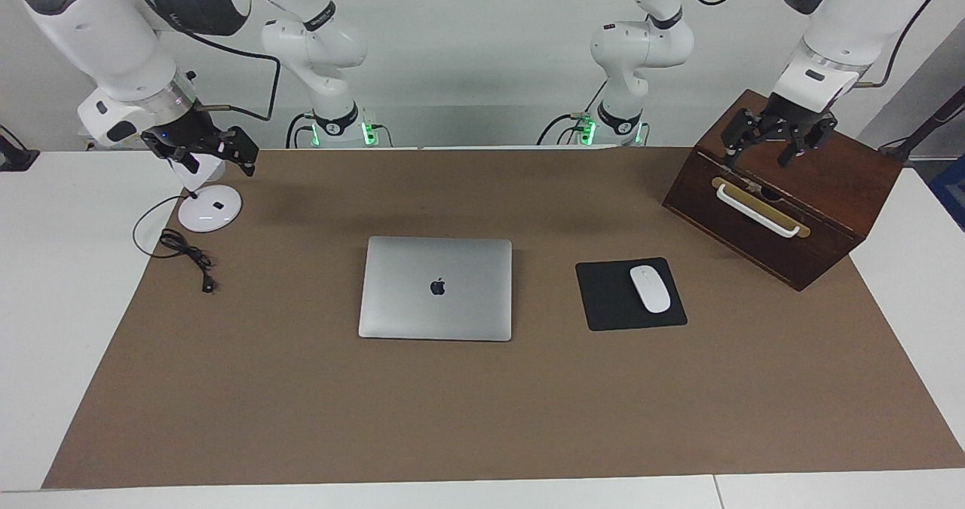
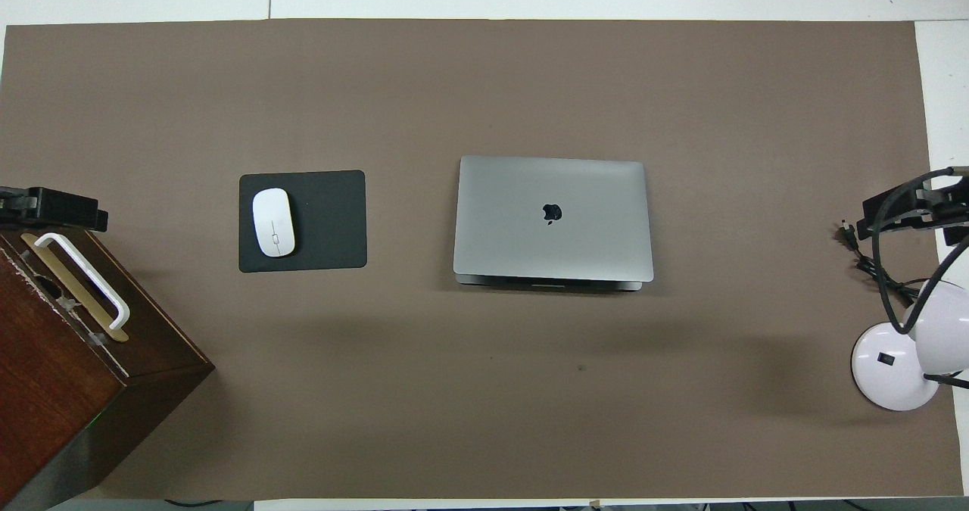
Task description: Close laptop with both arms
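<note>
The silver-grey laptop lies in the middle of the brown mat with its lid down and the dark apple logo facing up. My left gripper hangs open over the top of the wooden box, holding nothing. At the right arm's end of the table my right gripper hovers open over the white lamp, and it too is empty. Both grippers are well away from the laptop.
A black mouse pad with a white mouse lies beside the laptop toward the left arm's end. A dark wooden box with a white handle stands there too. The white lamp and a black cable lie at the right arm's end.
</note>
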Robot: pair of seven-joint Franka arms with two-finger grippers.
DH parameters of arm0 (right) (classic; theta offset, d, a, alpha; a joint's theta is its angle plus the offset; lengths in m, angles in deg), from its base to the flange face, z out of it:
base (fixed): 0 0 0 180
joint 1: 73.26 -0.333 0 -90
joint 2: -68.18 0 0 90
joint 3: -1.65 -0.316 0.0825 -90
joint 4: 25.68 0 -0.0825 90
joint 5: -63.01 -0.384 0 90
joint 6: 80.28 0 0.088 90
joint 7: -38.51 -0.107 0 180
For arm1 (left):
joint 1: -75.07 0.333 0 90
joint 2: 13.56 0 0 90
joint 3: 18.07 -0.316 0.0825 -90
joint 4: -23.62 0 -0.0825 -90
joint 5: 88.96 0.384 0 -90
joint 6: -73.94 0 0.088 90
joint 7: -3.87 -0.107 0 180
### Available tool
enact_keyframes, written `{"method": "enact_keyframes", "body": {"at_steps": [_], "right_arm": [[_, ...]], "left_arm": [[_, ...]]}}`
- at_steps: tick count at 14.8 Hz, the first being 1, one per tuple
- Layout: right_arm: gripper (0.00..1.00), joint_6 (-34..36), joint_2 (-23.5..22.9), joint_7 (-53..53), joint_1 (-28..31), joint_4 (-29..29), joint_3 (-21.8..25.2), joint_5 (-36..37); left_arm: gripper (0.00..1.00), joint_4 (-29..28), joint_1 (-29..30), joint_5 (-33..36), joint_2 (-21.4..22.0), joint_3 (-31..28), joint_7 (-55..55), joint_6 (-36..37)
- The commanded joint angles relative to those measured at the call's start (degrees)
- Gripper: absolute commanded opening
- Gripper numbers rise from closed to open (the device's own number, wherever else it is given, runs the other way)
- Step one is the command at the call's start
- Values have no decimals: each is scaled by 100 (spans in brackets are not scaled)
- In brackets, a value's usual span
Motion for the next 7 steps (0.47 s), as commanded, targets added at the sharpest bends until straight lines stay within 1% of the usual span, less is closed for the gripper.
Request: {"method": "enact_keyframes", "body": {"at_steps": [1, 7], "right_arm": [[100, -46, 136, -119, 9, -144, -12, -107], [100, -37, 136, -128, 0, -144, -12, -11]], "left_arm": [[100, -88, 43, 112, 89, 39, 64, -103], [100, -88, 52, 112, 80, 47, 64, -103]]}}
